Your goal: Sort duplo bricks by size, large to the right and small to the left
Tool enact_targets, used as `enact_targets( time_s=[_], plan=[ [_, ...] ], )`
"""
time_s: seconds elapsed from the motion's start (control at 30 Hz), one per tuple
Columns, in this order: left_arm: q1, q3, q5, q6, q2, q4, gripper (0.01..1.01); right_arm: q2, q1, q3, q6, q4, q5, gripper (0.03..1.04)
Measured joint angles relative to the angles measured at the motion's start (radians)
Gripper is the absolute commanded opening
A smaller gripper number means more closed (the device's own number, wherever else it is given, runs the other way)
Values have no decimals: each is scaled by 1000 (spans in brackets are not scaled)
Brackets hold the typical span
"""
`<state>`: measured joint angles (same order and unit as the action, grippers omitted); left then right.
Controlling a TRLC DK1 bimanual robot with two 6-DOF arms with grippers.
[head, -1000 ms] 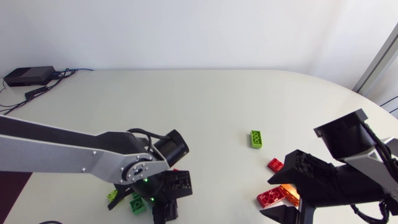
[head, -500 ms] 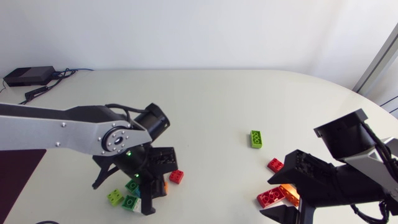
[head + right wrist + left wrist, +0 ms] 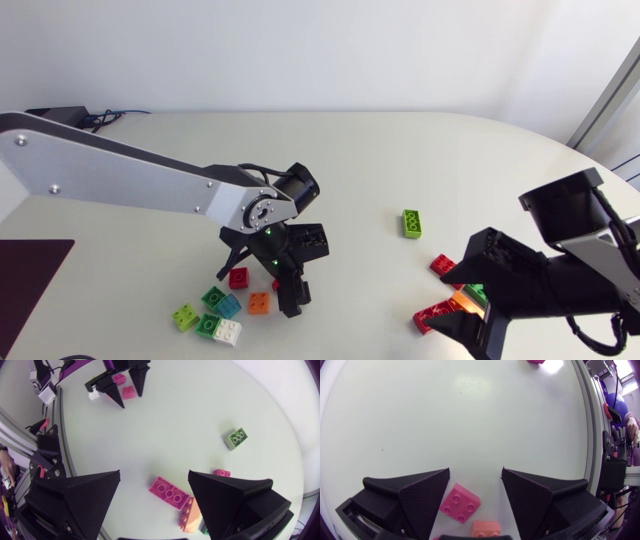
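The left gripper (image 3: pixel 475 487) hangs wide open and empty over a small square red plastic brick (image 3: pixel 460 503) at the left, where small ones go, and the right gripper (image 3: pixel 155 482), also open and empty, hangs over a long red plastic brick (image 3: pixel 170 493) at the right.

Bright, diffuse light on the white table (image 3: pixel 350 150), faint soft shadows beneath the left arm (image 3: pixel 130 180), fisheye-bowed wrist-view edges.

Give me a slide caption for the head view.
Open left gripper over a small red brick, open right gripper over a long red brick, green brick lying apart.
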<state>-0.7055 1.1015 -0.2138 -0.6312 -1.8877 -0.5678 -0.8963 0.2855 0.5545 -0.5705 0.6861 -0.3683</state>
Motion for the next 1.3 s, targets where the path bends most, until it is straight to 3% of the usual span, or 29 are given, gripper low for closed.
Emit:
enact_targets(
  time_s=[0.17, 0.5, 0.67, 0.9, 1.0, 1.07, 1.1, 1.17, 1.2, 1.3],
  plan=[
    [17, -1, 0, 0, -3, 6, 403, -112, -88, 30, 2, -111, 0, 977],
    [100, -51, -19, -8, 12, 30, 403, -525, -147, 217, 129, -365, 78, 961],
    [137, -99, -14, -30, 49, 34, 402, -714, -147, 318, 194, -410, 149, 961],
    [161, -164, 12, -40, 113, -1, 436, -845, -130, 389, 244, -441, 220, 928],
    [161, -182, 12, -41, 161, -50, 720, -892, -119, 410, 258, -447, 240, 833],
    [159, -183, 12, -41, 211, -69, 872, -917, -114, 423, 265, -447, 250, 708],
    [154, -183, 12, -41, 243, -74, 908, -927, -111, 430, 268, -446, 254, 608],
    [141, -183, 12, -38, 302, -80, 916, -944, -108, 445, 273, -446, 266, 315],
    [129, -183, 12, -35, 328, -83, 916, -949, -108, 450, 272, -446, 266, 244],
    [87, -183, 12, -22, 381, -89, 916, -953, -108, 452, 272, -445, 268, 241]
  ],
)
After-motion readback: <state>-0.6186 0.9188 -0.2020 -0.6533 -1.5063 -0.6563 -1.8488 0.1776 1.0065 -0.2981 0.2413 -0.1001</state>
